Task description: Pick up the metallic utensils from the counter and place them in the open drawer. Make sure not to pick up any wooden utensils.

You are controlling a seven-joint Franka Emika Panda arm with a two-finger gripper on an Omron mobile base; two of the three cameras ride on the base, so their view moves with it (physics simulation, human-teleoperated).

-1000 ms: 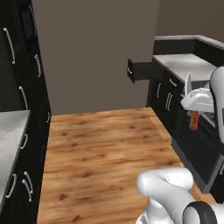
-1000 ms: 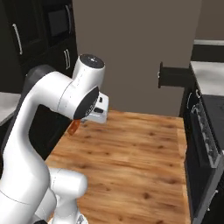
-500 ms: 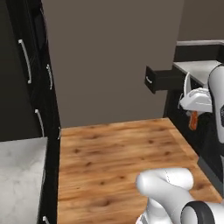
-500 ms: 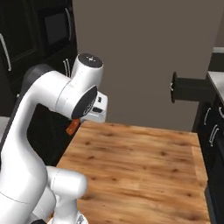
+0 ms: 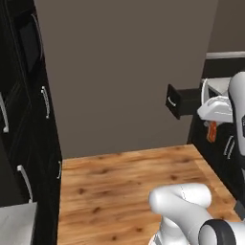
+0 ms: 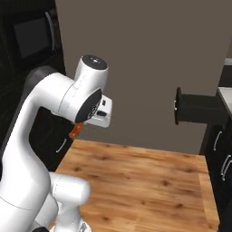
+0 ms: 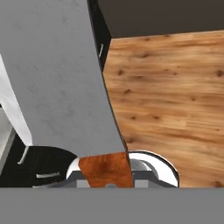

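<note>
Fingers (image 7: 108, 181) are closed part way on a utensil (image 7: 65, 74), and you can see them holding its orange-brown wooden handle (image 7: 106, 169). Its wide grey blade sticks up and out past the fingers in the hand view. From the side, the orange handle end (image 6: 75, 131) pokes out under the hand, high above the wooden floor (image 6: 136, 181).

Look for the open drawer (image 6: 199, 108) on the right. It is a black box that sticks out toward the grey wall (image 5: 119, 72), beside the pale table (image 6: 225, 95). Its black front with the curved silver handle (image 5: 169, 101) faces left. The drawer is at about the same height as the hand.

You have open floor between the arm and the drawer. Tall black cabinets (image 5: 28, 119) stand on the left.
</note>
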